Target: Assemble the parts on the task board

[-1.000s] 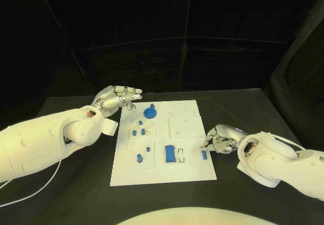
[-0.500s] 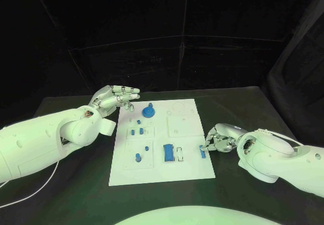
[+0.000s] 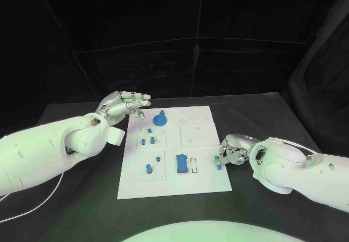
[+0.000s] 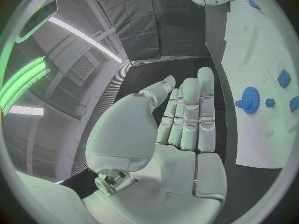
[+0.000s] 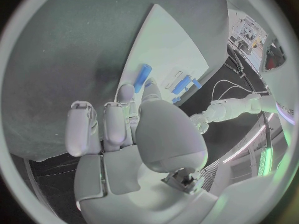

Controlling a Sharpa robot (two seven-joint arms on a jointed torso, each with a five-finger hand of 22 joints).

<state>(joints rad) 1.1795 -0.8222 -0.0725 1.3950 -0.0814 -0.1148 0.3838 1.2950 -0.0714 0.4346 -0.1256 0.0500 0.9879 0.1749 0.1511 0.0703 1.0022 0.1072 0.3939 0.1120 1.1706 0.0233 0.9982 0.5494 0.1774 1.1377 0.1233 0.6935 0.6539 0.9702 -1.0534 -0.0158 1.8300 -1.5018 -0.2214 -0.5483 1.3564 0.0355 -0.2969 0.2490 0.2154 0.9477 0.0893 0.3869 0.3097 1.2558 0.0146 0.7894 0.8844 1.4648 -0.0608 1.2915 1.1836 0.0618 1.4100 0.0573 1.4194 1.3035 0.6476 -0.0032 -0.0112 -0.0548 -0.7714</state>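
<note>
Pinching a small blue part point(image 3: 217, 161) with the right hand point(image 3: 234, 150) at the right edge of the white task board point(image 3: 206, 142) mid-table, while hovering the left hand point(image 3: 125, 105), fingers extended and holding nothing, just off the board's far left corner.

A black table point(image 3: 269, 116) stands before dark curtain walls point(image 3: 182, 60), apparently under ceiling strip lights point(image 4: 81, 35).

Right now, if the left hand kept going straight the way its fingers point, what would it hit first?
Probably nothing at once. In the head view the left hand hangs by the task board's far left corner, fingers pointing over the board's far edge. The blue gear part lies nearest that line, though depth is unclear.
</note>
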